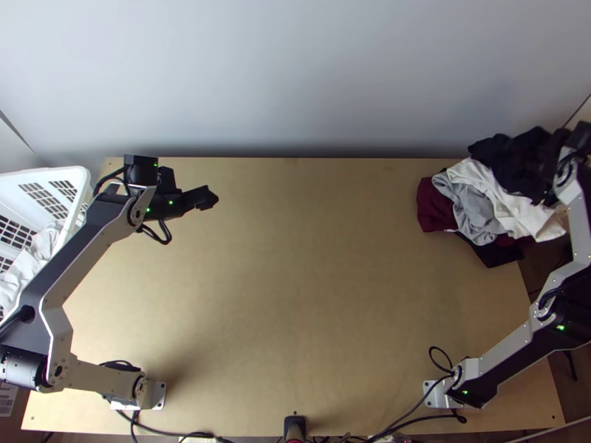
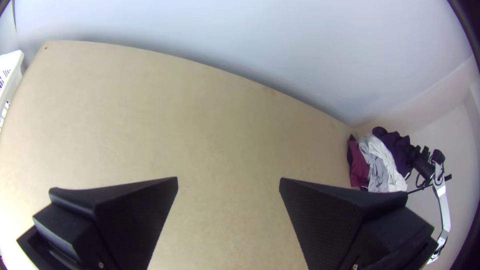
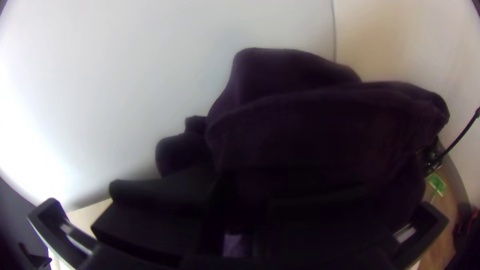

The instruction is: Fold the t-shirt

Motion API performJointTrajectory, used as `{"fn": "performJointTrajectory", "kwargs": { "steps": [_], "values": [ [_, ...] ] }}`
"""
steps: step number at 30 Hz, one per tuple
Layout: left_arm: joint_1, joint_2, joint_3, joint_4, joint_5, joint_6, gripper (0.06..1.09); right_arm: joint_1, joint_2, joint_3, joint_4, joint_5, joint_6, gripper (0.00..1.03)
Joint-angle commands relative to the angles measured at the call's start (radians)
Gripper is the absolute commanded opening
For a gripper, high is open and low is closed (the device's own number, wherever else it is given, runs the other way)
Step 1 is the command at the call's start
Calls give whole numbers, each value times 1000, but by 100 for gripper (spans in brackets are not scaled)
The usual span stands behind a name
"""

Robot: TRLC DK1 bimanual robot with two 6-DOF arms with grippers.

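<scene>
From the top view, my left hand (image 1: 194, 184) hangs over the table (image 1: 318, 280) beside the white basket (image 1: 72, 174), and my right hand (image 1: 580, 137) is at the bunched dark cloth (image 1: 510, 151) behind the white, grey and dark red cloths (image 1: 510, 203), though I can't tell which piece is the t-shirt. In the left wrist view, my left hand (image 2: 228, 179) stands wide open, empty. In the right wrist view, my right hand (image 3: 242, 200) grips thick folds of the dark cloth.
</scene>
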Motion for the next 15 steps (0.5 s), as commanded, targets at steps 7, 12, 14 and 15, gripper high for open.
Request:
{"fn": "performJointTrajectory", "kwargs": {
  "steps": [7, 12, 14, 15],
  "values": [
    [21, -60, -49, 3, 2, 23, 104, 14, -76, -342, 128, 6, -50, 3],
    [23, -74, -52, 3, 2, 25, 104, 13, -109, -384, 128, 4, -55, 3],
    [23, -82, -58, 3, 2, 25, 104, 13, -111, -402, 130, 6, -69, 3],
    [23, -85, -62, 3, 2, 23, 104, 11, -111, -411, 130, 4, -75, 3]
  ]
}}
